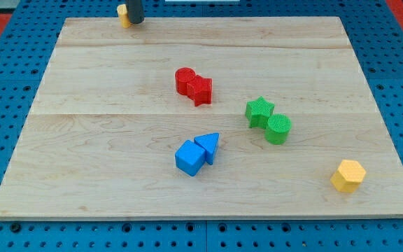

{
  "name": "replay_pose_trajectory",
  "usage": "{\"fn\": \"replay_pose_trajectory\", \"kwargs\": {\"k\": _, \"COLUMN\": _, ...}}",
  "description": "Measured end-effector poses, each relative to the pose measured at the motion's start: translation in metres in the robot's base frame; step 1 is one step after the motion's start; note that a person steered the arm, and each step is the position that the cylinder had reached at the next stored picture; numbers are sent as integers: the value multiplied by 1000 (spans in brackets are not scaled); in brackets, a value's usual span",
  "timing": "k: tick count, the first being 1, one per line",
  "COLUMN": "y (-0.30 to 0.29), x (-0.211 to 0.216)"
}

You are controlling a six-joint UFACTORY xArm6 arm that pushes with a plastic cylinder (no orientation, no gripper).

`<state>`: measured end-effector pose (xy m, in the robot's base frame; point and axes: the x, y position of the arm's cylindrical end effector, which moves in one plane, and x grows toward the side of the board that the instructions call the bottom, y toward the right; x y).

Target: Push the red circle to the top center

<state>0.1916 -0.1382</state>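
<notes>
- My tip (135, 22) is a bare rod holding nothing, at the board's (103, 175) top edge, left of centre, touching a small yellow block (123, 15) (shape unclear) at its 9 o'clock.
- The red circle (185, 80) sits near mid-board, at 5 o'clock from my tip, well apart.
- A red star (201, 89) touches the circle at its 4 o'clock.

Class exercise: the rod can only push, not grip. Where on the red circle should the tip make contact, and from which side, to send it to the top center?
Contact the red circle on its lower face, coming from the view's bottom, probably slightly left of centre. The red star touches its lower-right side, so that route is blocked. My tip sits at the top edge beside a yellow block, so it must circle round first.
</notes>
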Motion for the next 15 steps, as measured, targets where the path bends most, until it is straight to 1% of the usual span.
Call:
{"fn": "replay_pose_trajectory", "kwargs": {"k": 2, "y": -40, "x": 1}}
{"fn": "replay_pose_trajectory", "kwargs": {"k": 5, "y": 93, "x": 5}}
{"fn": "replay_pose_trajectory", "kwargs": {"k": 6, "y": 109, "x": 50}}
{"fn": "replay_pose_trajectory", "kwargs": {"k": 7, "y": 110, "x": 76}}
{"fn": "replay_pose_trajectory", "kwargs": {"k": 8, "y": 134, "x": 107}}
{"fn": "replay_pose_trajectory", "kwargs": {"k": 9, "y": 154, "x": 122}}
{"fn": "replay_pose_trajectory", "kwargs": {"k": 13, "y": 166, "x": 123}}
{"fn": "replay_pose_trajectory", "kwargs": {"k": 14, "y": 152, "x": 123}}
{"fn": "replay_pose_trajectory", "kwargs": {"k": 15, "y": 119, "x": 123}}
